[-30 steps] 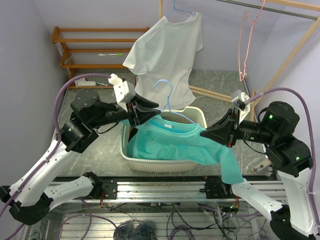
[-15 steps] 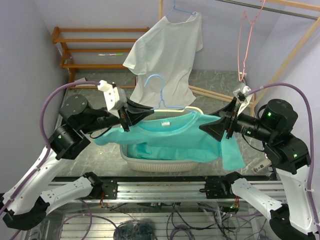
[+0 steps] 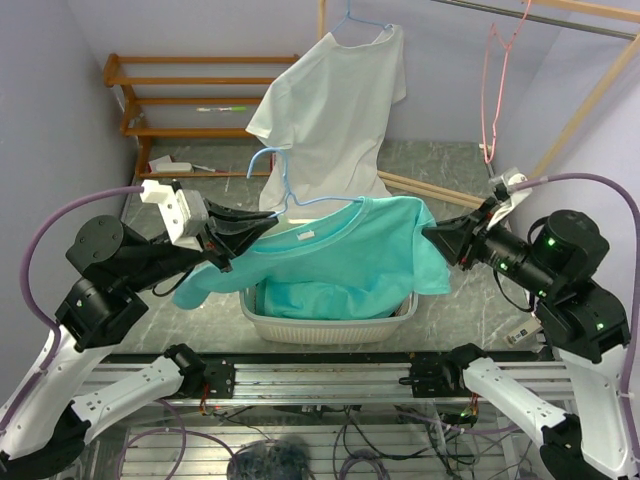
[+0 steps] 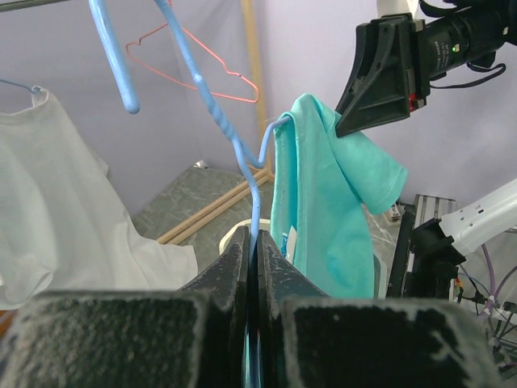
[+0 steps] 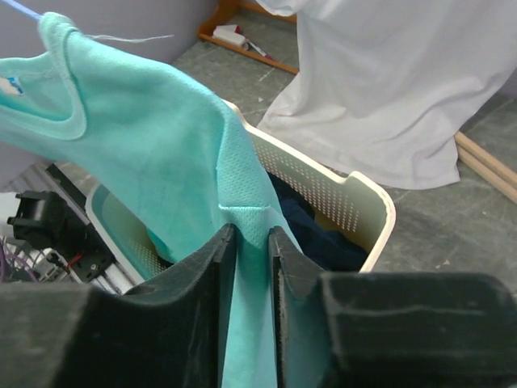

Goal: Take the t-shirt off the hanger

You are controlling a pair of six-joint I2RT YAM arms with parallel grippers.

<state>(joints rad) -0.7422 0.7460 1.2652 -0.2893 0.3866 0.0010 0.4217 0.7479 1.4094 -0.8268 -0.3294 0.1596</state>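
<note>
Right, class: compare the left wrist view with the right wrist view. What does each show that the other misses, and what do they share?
Left wrist only: the left gripper pinching the blue hanger, a pink hanger hanging behind, and the right gripper seen from outside. Right wrist only: dark clothing inside the basket, and that gripper's fingers pinching fabric. Both: the blue hanger, the teal t-shirt and the white t-shirt.

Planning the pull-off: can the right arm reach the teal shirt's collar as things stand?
Probably yes: nothing stands between the right gripper and the collar of the teal t-shirt, but its jaws pinch the shirt's fabric, so it must release first.
</note>
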